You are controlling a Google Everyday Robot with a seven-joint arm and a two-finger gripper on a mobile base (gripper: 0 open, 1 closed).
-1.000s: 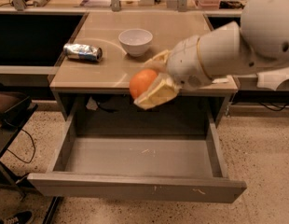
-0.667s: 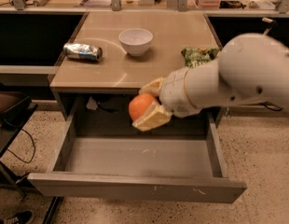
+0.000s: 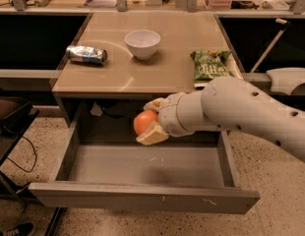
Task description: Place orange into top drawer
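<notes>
The orange (image 3: 144,121) is a round orange fruit held between the cream fingers of my gripper (image 3: 151,121). The gripper is shut on it and holds it below the tabletop edge, above the back of the open top drawer (image 3: 142,195). The drawer is pulled far out, with a plain grey inside and a scuffed grey front panel. My white arm reaches in from the right.
On the beige tabletop (image 3: 157,70) stand a white bowl (image 3: 142,43), a crushed silver can (image 3: 87,54) at the left and a green snack bag (image 3: 211,64) at the right. A dark stand (image 3: 10,127) is at the left on the speckled floor.
My gripper has carried the orange down from level with the tabletop edge to below it, deeper over the drawer's back. The arm has dropped, uncovering the green bag.
</notes>
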